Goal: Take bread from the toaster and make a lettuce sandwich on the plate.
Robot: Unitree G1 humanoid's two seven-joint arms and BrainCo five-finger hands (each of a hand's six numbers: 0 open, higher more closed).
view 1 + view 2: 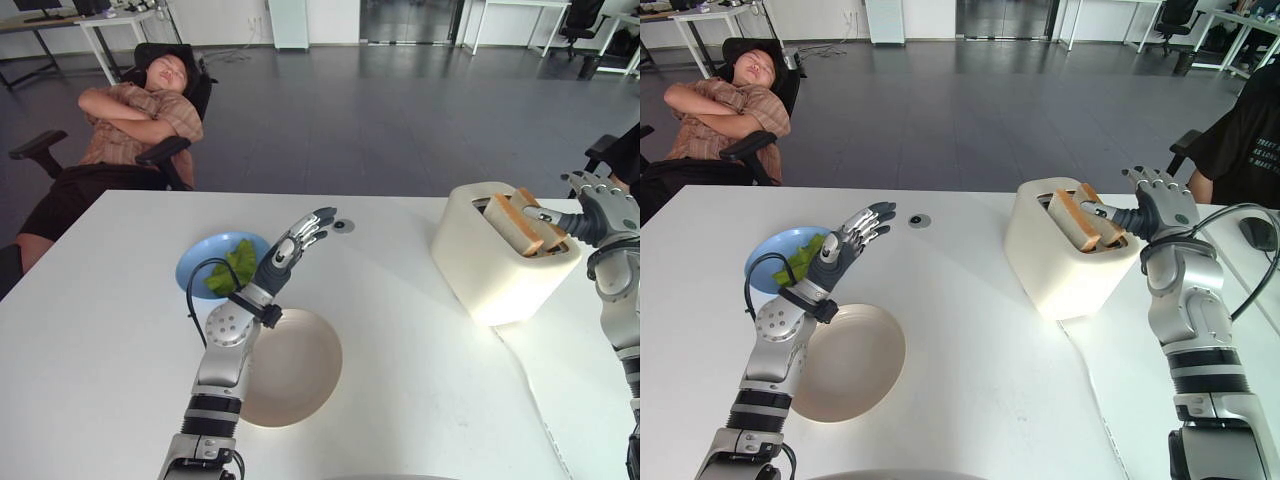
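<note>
Left eye view: left hand (300, 240) released, fingers stretched out, holding nothing, raised over the surface (100, 330) to the right of the blue plate. Right hand (605, 212) at the right edge, open by the 2 bread slices (512, 228). Both slices poke out of 1 toaster (490, 275), which sits toward the far right corner. 1 blue plate (200, 275) near the far edge carries the lettuce (238, 262). 1 beige plate (300, 375) sits closer to the near edge, partly under the left forearm.

Right eye view: same count, 2 slices, 2 plates, 1 toaster. Right hand touches a slice's top edge. 1 small round grommet (919, 220) lies near the far edge, just past the left hand.
</note>
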